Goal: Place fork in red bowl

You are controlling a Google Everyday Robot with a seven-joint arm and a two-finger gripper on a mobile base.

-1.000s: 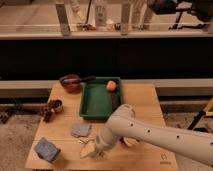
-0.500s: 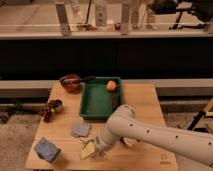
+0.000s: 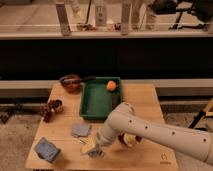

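The red bowl [image 3: 70, 82] stands at the table's back left, with a dark long-handled utensil [image 3: 86, 79] resting across its rim. My gripper [image 3: 93, 148] is low over the table's front, at the end of the white arm [image 3: 150, 130] that reaches in from the right. It has a pale yellowish part [image 3: 88, 145] and sits over a small bluish-grey patch [image 3: 98, 154]. I can make out the silvery fork; it is on the table just left of the gripper.
A green tray [image 3: 98, 102] holds an orange ball [image 3: 111, 85] in its far corner. A grey-blue piece [image 3: 80, 130] lies just left of the gripper, a blue block [image 3: 47, 149] at front left, brown clutter [image 3: 50, 108] on the left edge, a reddish item [image 3: 129, 140] under the arm.
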